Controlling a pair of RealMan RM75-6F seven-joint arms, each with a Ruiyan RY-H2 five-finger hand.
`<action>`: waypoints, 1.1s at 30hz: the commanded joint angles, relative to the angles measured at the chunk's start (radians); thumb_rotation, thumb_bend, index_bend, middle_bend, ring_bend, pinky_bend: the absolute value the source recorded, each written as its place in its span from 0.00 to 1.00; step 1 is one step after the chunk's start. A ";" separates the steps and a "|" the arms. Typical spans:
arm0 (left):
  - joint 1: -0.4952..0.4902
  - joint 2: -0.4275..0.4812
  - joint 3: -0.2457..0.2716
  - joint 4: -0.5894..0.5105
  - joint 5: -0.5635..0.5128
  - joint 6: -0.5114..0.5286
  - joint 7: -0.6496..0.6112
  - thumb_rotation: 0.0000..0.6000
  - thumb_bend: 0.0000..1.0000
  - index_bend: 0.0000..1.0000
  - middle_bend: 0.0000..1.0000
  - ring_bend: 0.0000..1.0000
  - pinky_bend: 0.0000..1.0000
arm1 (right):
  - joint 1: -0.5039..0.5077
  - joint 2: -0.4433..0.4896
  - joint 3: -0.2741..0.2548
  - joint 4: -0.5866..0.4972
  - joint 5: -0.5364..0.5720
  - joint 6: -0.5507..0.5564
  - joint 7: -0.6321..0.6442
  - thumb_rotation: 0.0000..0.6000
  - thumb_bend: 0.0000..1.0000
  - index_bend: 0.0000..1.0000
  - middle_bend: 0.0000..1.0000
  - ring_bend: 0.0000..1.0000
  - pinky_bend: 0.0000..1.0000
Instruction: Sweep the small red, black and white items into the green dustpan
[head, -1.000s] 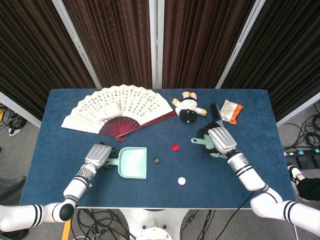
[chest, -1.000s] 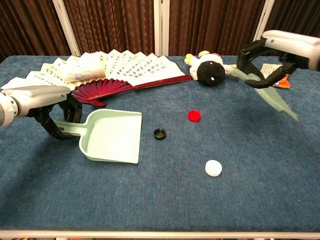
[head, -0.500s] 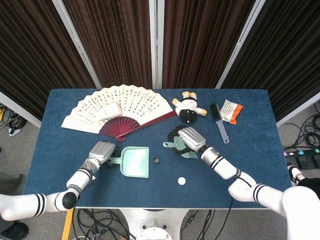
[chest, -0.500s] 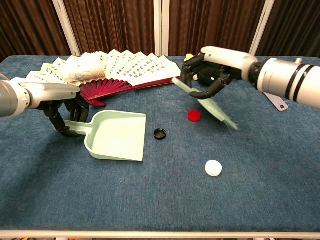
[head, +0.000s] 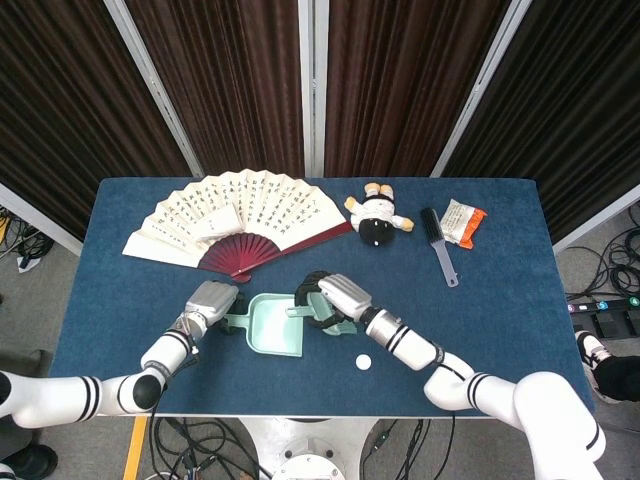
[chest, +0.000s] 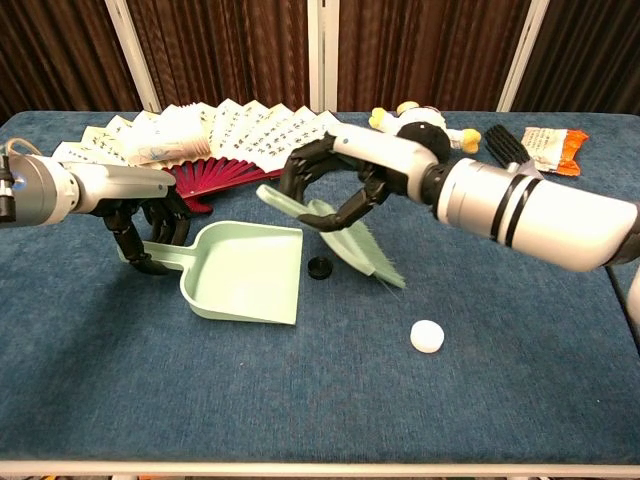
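Resting on the blue table (chest: 560, 380), the green dustpan (chest: 245, 275) was held by its handle in the curled fingers of the left hand (chest: 140, 225), its open mouth turned toward the table's centre; in the head view the same pan (head: 275, 325) and hand (head: 210, 300) were seen near the front edge. A pale green hand brush (chest: 345, 235) was gripped in the closed fingers of the right hand (chest: 335, 180), its bristles angled down toward the table just right of the pan mouth. The black cap (chest: 320, 267) was seen just beside the pan's right edge, under the brush. The white cap (chest: 427, 336) lay well apart, nearer the front edge, and was also visible in the head view (head: 363, 362). The red cap could not be located in either view. Behind these, an open paper fan (head: 235, 215), a small doll (head: 378, 218), a black brush (head: 437, 240) and a snack packet (head: 463, 221) were seen along the far side.
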 joint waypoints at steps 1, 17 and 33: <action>-0.005 -0.001 0.006 -0.005 0.003 0.003 -0.007 1.00 0.35 0.60 0.58 0.39 0.24 | 0.011 -0.046 0.005 0.015 0.006 0.017 0.003 1.00 0.62 0.73 0.61 0.26 0.18; -0.018 0.007 0.044 -0.044 0.058 0.020 -0.036 1.00 0.35 0.60 0.58 0.39 0.24 | -0.040 0.121 -0.033 -0.263 -0.005 0.130 0.049 1.00 0.62 0.73 0.61 0.26 0.18; -0.045 0.004 0.062 -0.061 0.071 0.029 -0.038 1.00 0.36 0.60 0.58 0.39 0.24 | -0.297 0.370 -0.171 -0.651 0.166 0.153 -0.291 1.00 0.60 0.73 0.61 0.26 0.16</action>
